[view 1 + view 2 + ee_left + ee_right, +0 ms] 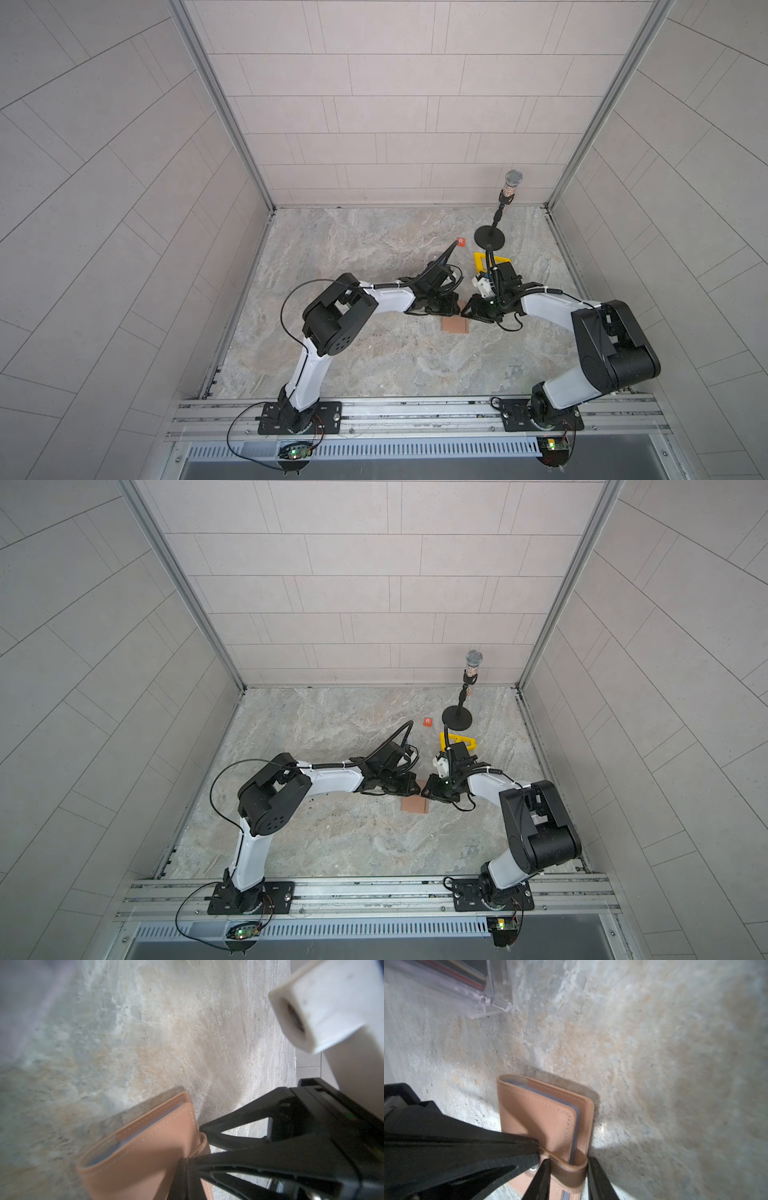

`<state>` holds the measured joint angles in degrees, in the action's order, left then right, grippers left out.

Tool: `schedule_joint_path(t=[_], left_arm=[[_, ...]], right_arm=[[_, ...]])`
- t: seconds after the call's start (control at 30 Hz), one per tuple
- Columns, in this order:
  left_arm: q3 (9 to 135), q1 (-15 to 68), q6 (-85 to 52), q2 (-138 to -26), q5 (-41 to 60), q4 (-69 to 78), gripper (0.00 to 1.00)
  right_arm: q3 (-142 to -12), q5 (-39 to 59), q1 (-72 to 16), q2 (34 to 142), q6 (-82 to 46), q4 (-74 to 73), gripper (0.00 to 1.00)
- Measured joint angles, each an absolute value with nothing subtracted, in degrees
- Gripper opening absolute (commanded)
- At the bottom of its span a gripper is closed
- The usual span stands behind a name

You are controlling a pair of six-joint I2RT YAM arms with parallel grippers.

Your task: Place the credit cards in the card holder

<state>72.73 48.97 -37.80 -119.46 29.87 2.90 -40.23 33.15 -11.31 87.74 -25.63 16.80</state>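
Observation:
The tan card holder (455, 326) (414, 805) lies folded on the marble table, with blue inner sleeves showing at its open edge (575, 1113). Its snap tab (566, 1167) loops over that edge. My left gripper (185, 1178) (456, 306) is shut, pinching the tab's end. My right gripper (569, 1159) (468, 311) straddles the tab's loop, with both fingers pressed against it. The credit cards (471, 976) show only as dark and red-striped edges inside a clear acrylic stand (496, 991) behind the holder.
An orange square marked R (460, 241) lies farther back. A yellow triangular frame (478, 261) and a microphone on a round black base (490, 239) stand behind the right arm. Grey tiled walls close in the table on three sides.

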Motion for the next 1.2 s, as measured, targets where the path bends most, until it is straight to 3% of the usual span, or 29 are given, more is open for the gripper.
schedule_joint_path(t=[0.97,1.07,1.2], left_arm=[[72.75,49.1,-32.8,-114.32,28.18,-4.47,0.17],[73.71,49.28,-31.77,-114.32,27.57,-6.94,0.16],[73.76,49.65,-30.89,-114.41,27.88,-7.81,0.06]], right_arm=[[-40.88,32.58,-12.38,88.16,-25.32,17.23,0.32],[-40.93,32.53,-12.49,88.18,-25.3,17.26,0.32],[-40.93,32.58,-12.53,88.29,-25.28,17.19,0.32]])
